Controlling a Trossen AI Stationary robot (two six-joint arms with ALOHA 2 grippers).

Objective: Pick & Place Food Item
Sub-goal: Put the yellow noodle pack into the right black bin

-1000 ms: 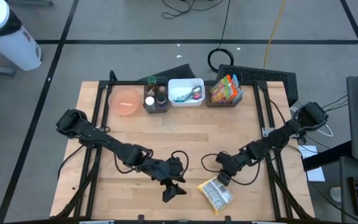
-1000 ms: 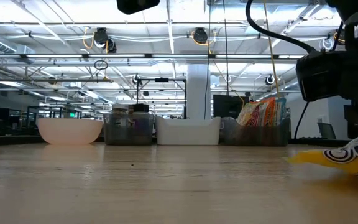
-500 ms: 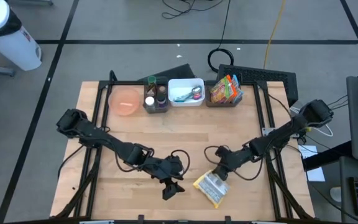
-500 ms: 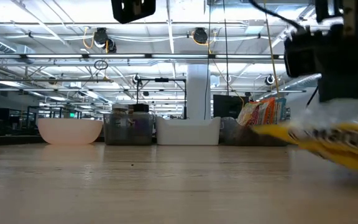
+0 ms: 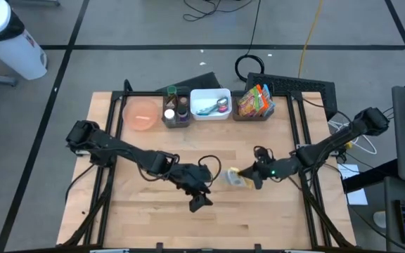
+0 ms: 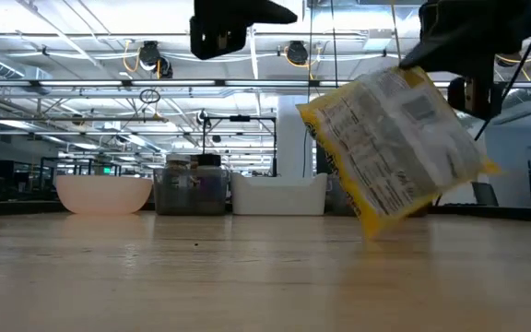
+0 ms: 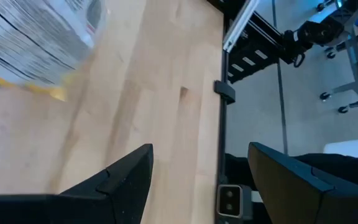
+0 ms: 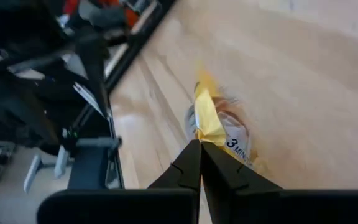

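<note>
Currently catalogued, 6 entries:

1. Right gripper (image 5: 250, 179): fingers pinched tight on 1 yellow edge of the food packet (image 6: 395, 148). The packet hangs clear of the wooden table (image 5: 188, 151), over its middle, tilted, printed back toward the low camera.

2. Left gripper (image 5: 201, 202): fingers spread wide, holding nothing; it hangs just beside the packet, nearer the table's front edge.

3. Back row, all well apart from the packet: pink bowl (image 5: 142, 114), clear bin of bottles (image 5: 176, 109), white bin (image 5: 210, 102), bin of bright snack packs (image 5: 255, 102).

4. Risk, slip: the hold looks to be only a thin seam at 1 corner. A quick swing or sudden stop could peel the film out of the fingers and drop the packet short of any container.

5. Risk, contact: the 2 arms sit close together mid-table. Carrying the packet toward the left side could brush the idle left gripper, and a low carry could drag the packet's hanging corner over a bin rim.

6. Not legible:
 - brand text on the packet; only "3 MIN" shows in the right wrist view;
 - the destination, which the task leaves unnamed;
 - contents of the white bin;
 - the packet in the left wrist view, cut off at the frame edge and blurred.
</note>
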